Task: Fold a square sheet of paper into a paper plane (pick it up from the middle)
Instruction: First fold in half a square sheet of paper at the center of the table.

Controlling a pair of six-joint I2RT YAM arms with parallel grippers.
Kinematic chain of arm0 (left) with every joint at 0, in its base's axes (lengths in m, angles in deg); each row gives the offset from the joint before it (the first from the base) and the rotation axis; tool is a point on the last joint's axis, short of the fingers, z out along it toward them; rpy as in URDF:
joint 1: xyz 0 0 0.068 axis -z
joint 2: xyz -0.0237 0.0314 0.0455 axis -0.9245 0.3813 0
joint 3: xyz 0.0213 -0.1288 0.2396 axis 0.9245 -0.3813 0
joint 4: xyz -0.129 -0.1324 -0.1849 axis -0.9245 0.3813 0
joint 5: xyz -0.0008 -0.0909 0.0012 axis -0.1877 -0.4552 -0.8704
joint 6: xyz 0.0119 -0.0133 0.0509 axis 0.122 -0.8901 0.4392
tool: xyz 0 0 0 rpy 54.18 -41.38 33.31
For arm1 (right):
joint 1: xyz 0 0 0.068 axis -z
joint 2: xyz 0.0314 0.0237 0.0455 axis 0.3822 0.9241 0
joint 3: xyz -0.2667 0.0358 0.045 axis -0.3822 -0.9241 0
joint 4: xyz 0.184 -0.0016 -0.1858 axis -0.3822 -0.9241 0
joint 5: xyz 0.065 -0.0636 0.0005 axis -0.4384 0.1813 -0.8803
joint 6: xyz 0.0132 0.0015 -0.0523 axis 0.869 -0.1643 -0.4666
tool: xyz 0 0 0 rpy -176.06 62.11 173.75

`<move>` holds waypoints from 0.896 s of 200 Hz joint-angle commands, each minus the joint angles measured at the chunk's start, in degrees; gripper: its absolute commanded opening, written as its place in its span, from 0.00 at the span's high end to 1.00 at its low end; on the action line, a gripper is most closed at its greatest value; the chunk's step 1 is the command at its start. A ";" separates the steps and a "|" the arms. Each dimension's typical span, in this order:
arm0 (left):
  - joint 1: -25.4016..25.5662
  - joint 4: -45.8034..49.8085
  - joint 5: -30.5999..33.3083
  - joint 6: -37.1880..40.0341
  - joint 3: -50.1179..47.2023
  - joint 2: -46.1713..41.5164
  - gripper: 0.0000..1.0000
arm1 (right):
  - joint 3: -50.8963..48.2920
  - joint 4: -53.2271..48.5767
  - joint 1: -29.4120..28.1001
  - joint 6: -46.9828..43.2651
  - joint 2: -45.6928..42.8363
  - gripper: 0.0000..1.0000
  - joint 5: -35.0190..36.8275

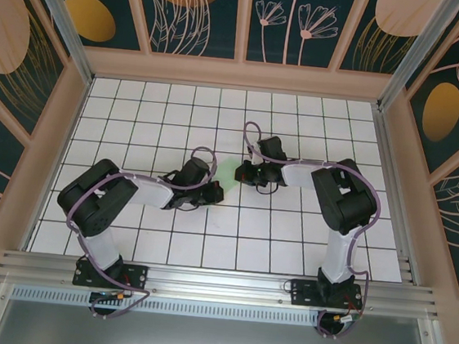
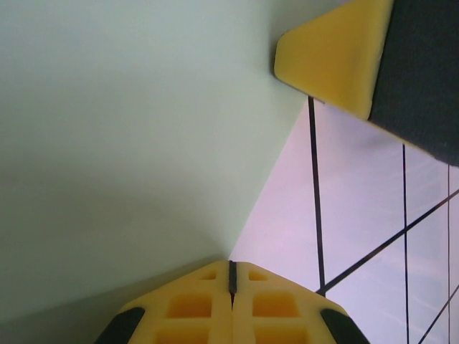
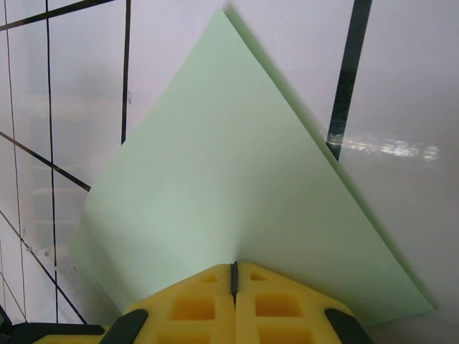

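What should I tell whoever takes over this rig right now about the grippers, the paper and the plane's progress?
Left gripper: shut on the sheet's edge.
Right gripper: shut on its other side.
Square sheet of paper: held between both at mid-table, apparently just off the white tiles.
Done: sheet gripped; a doubled edge hints at a first fold.
Left: the remaining folds; no dart shape yet.

a robot test cell in a lab: white gridded floor (image 1: 165,239), leaf-patterned wall panels (image 1: 198,4), aluminium mounting rail (image 1: 226,285).
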 commanded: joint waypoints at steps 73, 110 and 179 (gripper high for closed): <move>0.17 13.09 -0.57 -1.07 -10.65 -5.91 0.96 | -1.37 -6.03 1.52 -1.45 4.51 0.96 5.79; 0.18 14.41 -0.59 -0.70 -8.27 -9.31 0.96 | -0.92 -6.13 1.51 -1.86 3.97 0.96 5.07; -9.58 14.26 -0.15 -0.77 -1.22 -18.05 0.81 | 7.50 -7.13 -0.35 -2.35 -1.67 0.95 2.56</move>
